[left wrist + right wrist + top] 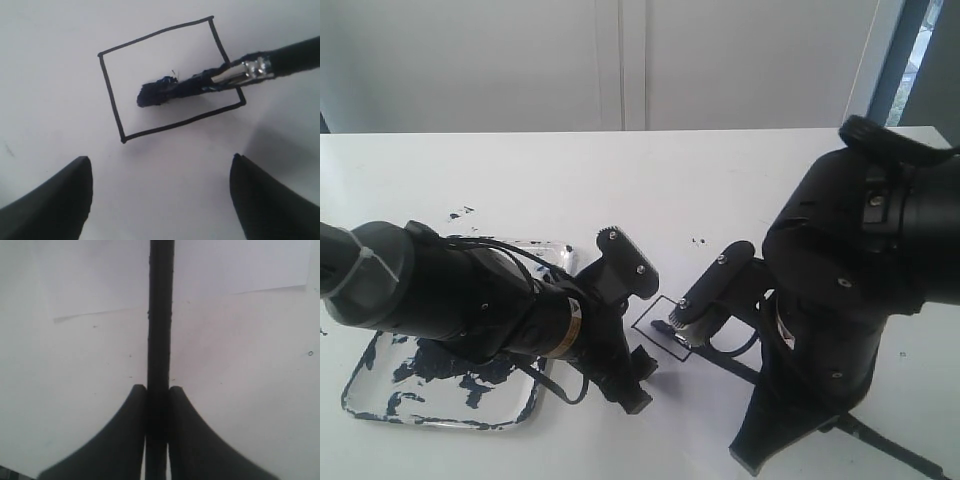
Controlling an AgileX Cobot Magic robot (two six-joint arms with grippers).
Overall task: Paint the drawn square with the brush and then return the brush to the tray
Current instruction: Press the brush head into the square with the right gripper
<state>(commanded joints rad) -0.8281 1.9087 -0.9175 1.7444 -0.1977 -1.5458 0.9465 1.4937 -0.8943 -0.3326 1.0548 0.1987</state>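
ok, status:
right gripper (157,390): pressed together on the brush (240,72) handle, which runs straight out between the two fingers
brush: held slanted, silver ferrule over one side line of the drawn square (150,65), dark tip down on the paper (100,280) inside the outline
drawn square: on the white sheet, between the two grippers in the exterior view; one blue-black daub under the tip, rest of the interior white
left gripper (160,160): fingers spread wide, nothing between them, hanging over the paper just beside the square
tray (355,385): on the table (520,170) at the left of the exterior view, partly under the left arm, blotched with dark paint, apart from the square
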